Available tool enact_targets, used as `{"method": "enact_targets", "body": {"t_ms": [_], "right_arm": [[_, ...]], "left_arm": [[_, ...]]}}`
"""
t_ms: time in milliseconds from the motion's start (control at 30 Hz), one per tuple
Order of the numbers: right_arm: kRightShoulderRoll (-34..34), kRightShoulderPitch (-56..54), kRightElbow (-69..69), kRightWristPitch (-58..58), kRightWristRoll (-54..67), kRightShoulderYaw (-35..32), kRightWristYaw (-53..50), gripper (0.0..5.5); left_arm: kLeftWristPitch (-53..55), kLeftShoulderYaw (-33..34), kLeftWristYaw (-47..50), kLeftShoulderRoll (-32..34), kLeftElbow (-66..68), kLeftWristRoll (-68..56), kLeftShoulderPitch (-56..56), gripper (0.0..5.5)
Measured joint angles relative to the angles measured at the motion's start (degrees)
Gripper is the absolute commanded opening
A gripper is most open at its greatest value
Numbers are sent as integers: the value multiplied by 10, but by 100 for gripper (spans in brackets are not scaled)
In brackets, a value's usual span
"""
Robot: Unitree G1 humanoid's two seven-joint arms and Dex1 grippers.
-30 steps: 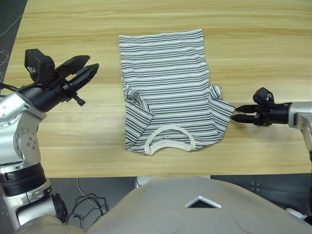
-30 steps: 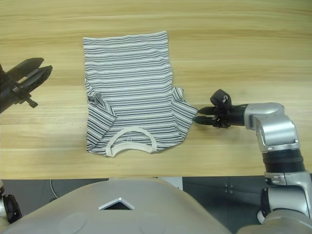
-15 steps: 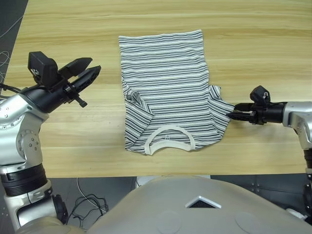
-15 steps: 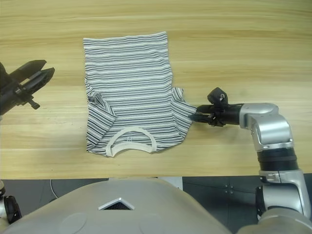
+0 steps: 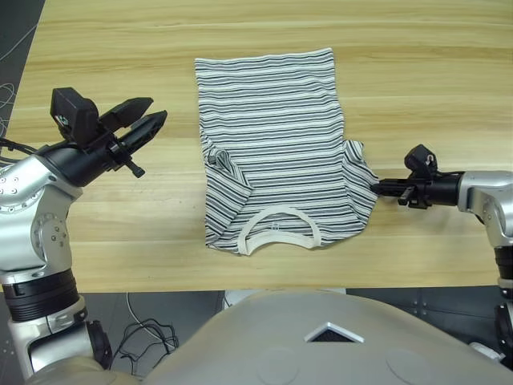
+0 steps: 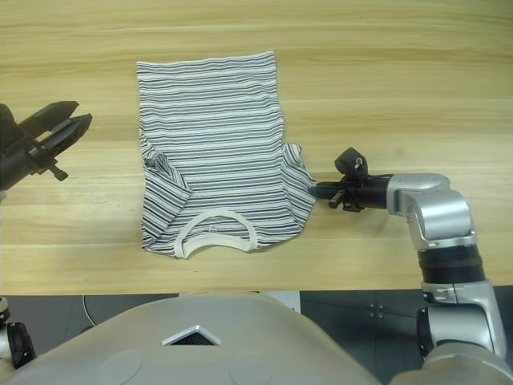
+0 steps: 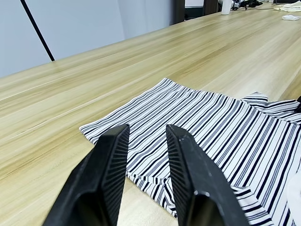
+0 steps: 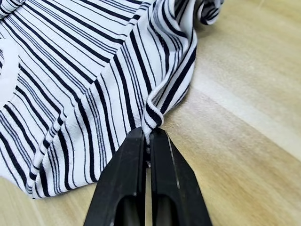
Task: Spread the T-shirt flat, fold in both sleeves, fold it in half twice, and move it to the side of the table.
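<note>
The striped T-shirt [image 5: 276, 144] lies mid-table [image 5: 417, 80], collar toward the near edge. The right gripper [image 5: 376, 187] pinches its rumpled sleeve edge. The left gripper [image 5: 156, 111] hovers, fingers parted, toward the left edge.

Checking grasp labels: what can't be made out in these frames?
- Right wrist view: how much T-shirt fabric the right gripper pinches; its shut fingers cover it.
- Head views: left sleeve's outline, lost in its own bunched folds.
- Left wrist view: collar, cut off by the picture's edge.
</note>
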Motion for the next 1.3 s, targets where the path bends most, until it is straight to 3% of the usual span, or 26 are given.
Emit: {"method": "enact_targets", "body": {"t_ms": [567,1100,1233,1300], "right_arm": [[5,-36,-132,-20,-3,30,-22,12],[64,-48,-133,-39,-38,158,-55,12],[75,-53,-107,-49,-49,163,-64,84],[87,-60,-99,-52,-50,162,-68,84]], "left_arm": [[-10,-6,-7,0,0,0,17,146],[-10,-5,-7,1,-6,0,25,146],[-10,-4,-7,1,-9,-1,26,146],[-10,-3,-7,1,-9,-1,26,146]]}}
